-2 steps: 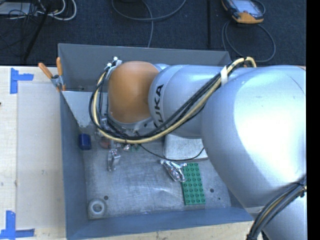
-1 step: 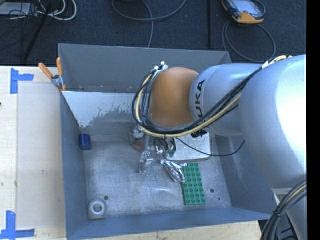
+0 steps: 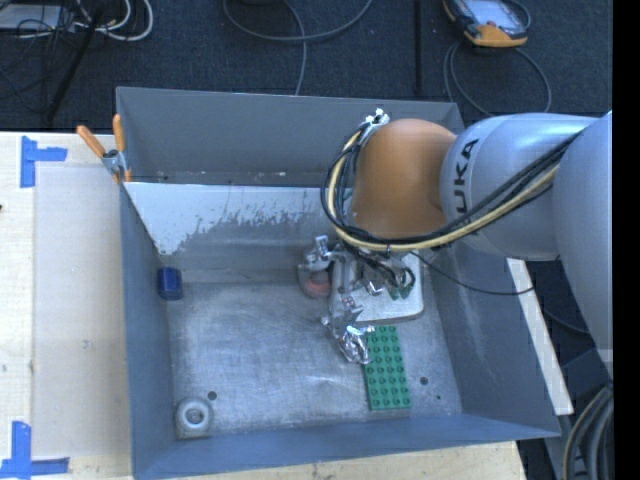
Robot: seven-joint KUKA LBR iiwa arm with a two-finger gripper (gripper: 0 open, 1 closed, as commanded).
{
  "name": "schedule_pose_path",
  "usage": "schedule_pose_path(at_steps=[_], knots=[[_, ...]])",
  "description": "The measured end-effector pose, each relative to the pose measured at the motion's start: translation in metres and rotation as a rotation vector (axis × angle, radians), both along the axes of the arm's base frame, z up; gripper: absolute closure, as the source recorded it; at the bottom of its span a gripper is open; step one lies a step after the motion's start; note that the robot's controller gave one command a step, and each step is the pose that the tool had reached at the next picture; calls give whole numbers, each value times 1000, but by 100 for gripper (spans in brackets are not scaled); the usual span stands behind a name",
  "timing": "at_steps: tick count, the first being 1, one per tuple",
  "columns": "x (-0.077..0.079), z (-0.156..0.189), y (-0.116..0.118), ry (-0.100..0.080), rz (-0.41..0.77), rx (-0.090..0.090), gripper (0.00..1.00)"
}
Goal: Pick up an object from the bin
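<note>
My gripper point(image 3: 347, 340) hangs below the orange wrist cover in the right half of the bin, its tip low over the floor. A green studded building plate point(image 3: 388, 368) lies flat just right of and below the tip, touching or nearly touching it. A white flat piece point(image 3: 405, 303) lies under the gripper body, partly hidden by it. A small reddish-brown object point(image 3: 315, 284) sits just left of the gripper body, near the back wall.
A small blue block point(image 3: 169, 283) rests against the left wall. A grey ring-shaped roll point(image 3: 194, 415) lies in the front left corner. The arm and its cables cover the bin's right back part.
</note>
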State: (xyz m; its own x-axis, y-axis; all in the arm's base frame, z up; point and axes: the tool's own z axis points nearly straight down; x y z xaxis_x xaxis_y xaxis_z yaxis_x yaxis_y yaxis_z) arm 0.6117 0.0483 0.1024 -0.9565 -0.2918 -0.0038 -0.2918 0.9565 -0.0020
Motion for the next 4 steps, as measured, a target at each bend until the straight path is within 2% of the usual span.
schedule_pose_path(at_steps=[1,2,3,4], knots=[[-11,-17,-44,-7,-178,10,0],[12,-28,-107,-1,-210,12,0],[-6,-8,-148,1,146,1,0],[-43,-24,-195,-17,72,11,0]])
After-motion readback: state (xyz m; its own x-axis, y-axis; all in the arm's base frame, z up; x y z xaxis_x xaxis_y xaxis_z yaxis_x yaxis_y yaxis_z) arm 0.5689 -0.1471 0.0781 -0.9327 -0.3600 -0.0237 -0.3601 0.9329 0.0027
